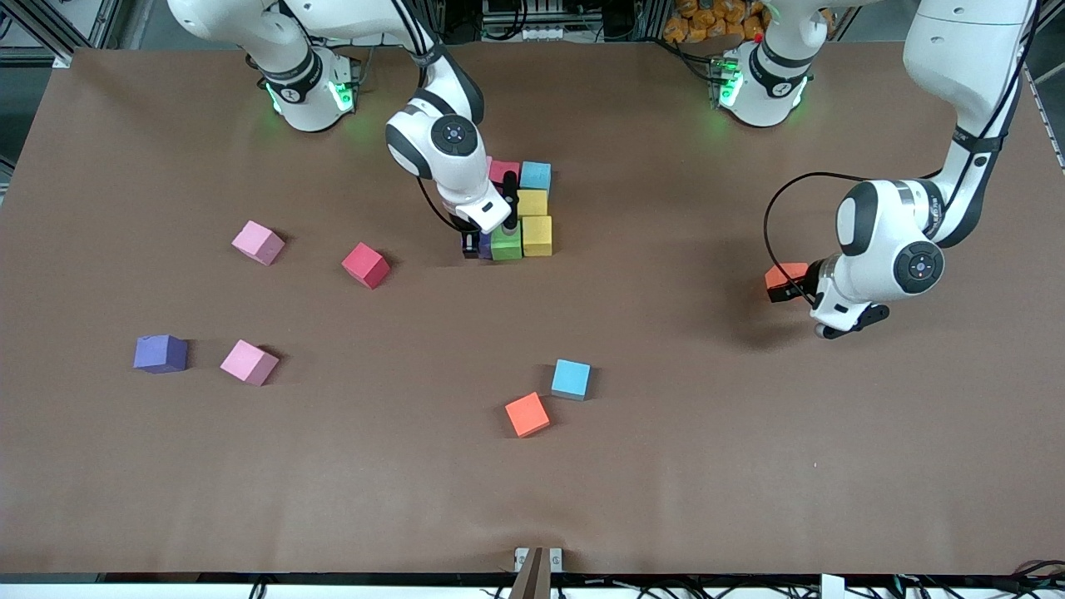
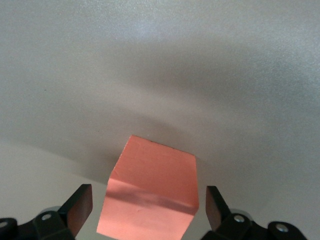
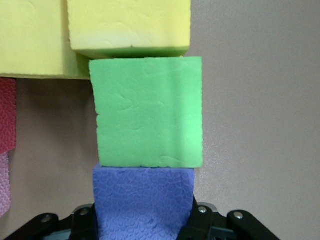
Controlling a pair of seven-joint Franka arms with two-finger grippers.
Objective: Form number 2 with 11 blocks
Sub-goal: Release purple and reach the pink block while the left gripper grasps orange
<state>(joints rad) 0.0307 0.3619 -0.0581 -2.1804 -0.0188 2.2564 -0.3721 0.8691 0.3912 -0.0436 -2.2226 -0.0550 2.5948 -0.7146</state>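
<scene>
Blocks lie loose across the brown desk [image 1: 666,466], with a partly built number 2 [image 1: 522,212] near the middle of the edge where the arms are based. Its long axis runs from that edge toward the front camera: a red block [image 1: 502,171] and a light blue block [image 1: 536,175] side by side at the end nearest the bases, two yellow blocks [image 1: 535,218] in a line below the blue one, then a green block [image 1: 507,243] touching the nearer yellow, and a purple block [image 1: 484,245] against the green. The right claw [image 3: 144,220] is clamped on that purple block, holding it flush against the green one — the right wrist view shows the two faces touching. The left claw [image 2: 148,210] hangs low over the desk toward the left arm's end, fingers [image 2: 80,207] spread wide on either side of an orange block [image 2: 150,195], not touching it. Toward the right arm's end lie a pink block [image 1: 258,242], a second red block [image 1: 366,265], a second purple block [image 1: 160,353] and a second pink block [image 1: 249,363]; nearer the front camera, about mid-desk, a second light blue block [image 1: 571,379] sits just beside a second orange block [image 1: 527,414].
</scene>
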